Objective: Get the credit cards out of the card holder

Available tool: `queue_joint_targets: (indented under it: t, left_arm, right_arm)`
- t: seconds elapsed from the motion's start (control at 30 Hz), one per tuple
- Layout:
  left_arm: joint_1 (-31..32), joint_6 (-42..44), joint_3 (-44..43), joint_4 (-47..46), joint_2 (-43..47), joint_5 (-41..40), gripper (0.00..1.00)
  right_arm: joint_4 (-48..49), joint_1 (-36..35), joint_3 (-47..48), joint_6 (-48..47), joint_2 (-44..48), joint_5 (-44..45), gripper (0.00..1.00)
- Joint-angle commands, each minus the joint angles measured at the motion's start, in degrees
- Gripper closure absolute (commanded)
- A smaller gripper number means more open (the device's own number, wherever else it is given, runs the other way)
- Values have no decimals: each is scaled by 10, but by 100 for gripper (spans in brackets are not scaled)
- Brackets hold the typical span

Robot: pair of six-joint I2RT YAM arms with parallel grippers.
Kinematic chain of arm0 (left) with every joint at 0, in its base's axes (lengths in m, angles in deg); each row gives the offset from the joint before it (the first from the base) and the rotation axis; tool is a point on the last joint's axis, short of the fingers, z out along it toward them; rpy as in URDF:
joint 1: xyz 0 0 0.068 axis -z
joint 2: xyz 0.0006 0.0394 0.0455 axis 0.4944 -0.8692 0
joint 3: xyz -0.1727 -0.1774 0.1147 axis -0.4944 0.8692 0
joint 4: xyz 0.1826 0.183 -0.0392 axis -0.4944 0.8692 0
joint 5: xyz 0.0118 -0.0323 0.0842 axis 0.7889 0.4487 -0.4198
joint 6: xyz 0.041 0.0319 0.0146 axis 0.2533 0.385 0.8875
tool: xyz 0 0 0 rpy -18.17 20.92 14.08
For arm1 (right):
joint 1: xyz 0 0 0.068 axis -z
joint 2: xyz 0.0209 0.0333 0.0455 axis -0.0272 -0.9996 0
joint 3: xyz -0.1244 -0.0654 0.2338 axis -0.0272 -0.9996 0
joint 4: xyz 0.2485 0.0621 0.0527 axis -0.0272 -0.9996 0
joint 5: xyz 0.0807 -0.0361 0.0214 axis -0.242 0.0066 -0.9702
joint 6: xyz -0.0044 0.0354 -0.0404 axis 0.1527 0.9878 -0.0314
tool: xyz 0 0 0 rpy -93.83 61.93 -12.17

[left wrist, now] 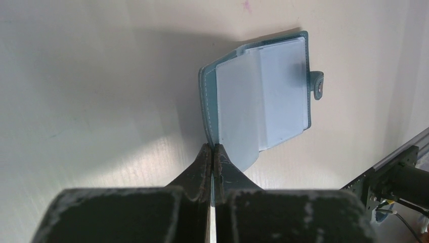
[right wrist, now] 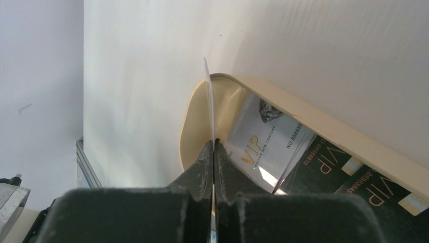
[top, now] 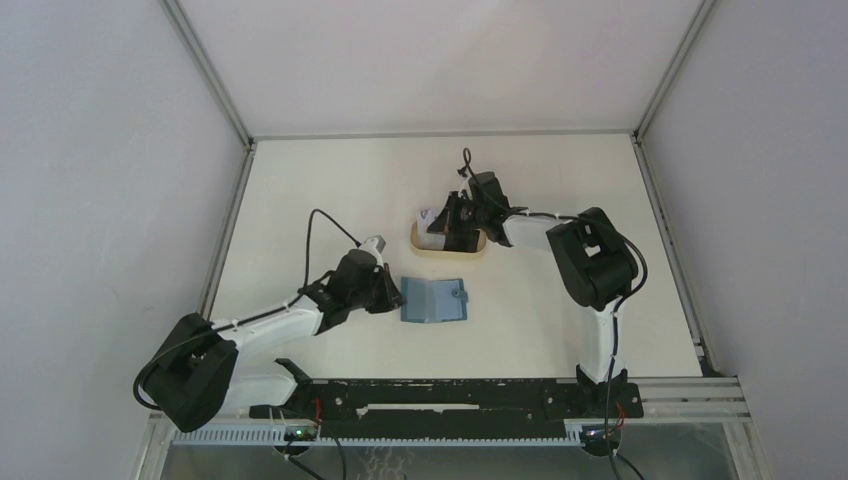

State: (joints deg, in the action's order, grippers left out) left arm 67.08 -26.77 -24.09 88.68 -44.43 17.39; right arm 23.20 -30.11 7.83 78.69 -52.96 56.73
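Observation:
The teal-blue card holder [top: 434,299] lies open on the table, its light blue pockets and snap tab up; it also shows in the left wrist view [left wrist: 263,96]. My left gripper [top: 390,296] [left wrist: 213,148] is shut on the holder's left cover edge. My right gripper [top: 448,228] [right wrist: 212,144] is shut on a thin white card [right wrist: 208,101], seen edge-on, held over the tan tray [top: 449,248]. In the tray lie a white VIP card [right wrist: 265,144] and black VIP cards [right wrist: 349,177].
The tan oval tray [right wrist: 324,121] sits just beyond the card holder at mid-table. Walls and metal frame rails [top: 225,230] bound the table on the left, right and back. A black rail [top: 450,395] runs along the near edge.

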Motion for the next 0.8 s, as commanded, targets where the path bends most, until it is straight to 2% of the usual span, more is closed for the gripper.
queue_joint_targets:
  t: [0.0,0.53,0.77]
  left_arm:
    - [-4,-4,14,1,22,-20,100]
    - [-9,-8,20,5,31,-20,100]
    - [-9,-10,16,23,34,-45,100]
  right_arm:
    - [-4,-14,19,2,0,16,100]
    - [-5,-29,19,10,5,14,100]
    - [-4,-31,19,21,-3,15,100]
